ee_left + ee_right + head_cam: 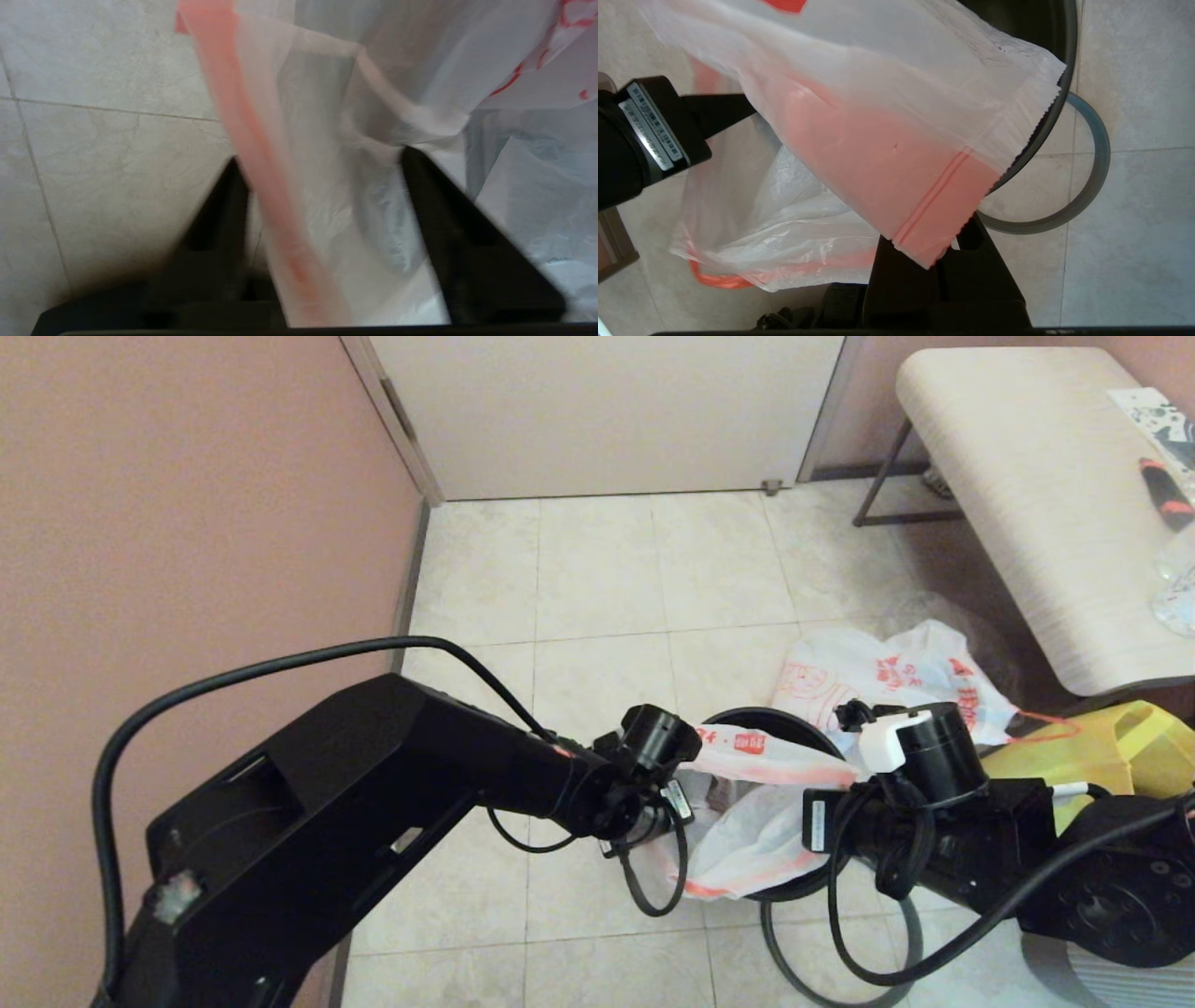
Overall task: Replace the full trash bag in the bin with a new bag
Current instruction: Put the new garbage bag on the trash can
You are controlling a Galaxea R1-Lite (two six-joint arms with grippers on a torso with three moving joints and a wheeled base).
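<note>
The bin (810, 728) stood on the tiled floor (597, 579), a grey hoop (1092, 186) lying beside it. Over its mouth hung a new bag (775, 761), stretched between the left gripper (322, 158), jaws parted around plastic, and the right gripper (924, 247), jaws closed on its edge. A full bag (896, 677), a table (1036, 495) and a door (607, 411) lay beyond.

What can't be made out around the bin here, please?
Inside of the bin: head view, covered by the new bag stretched between left end effector and right end effector.
Contents of the old bag: head view, hidden by its plastic.
Items on the table: cut by head view's right edge.
</note>
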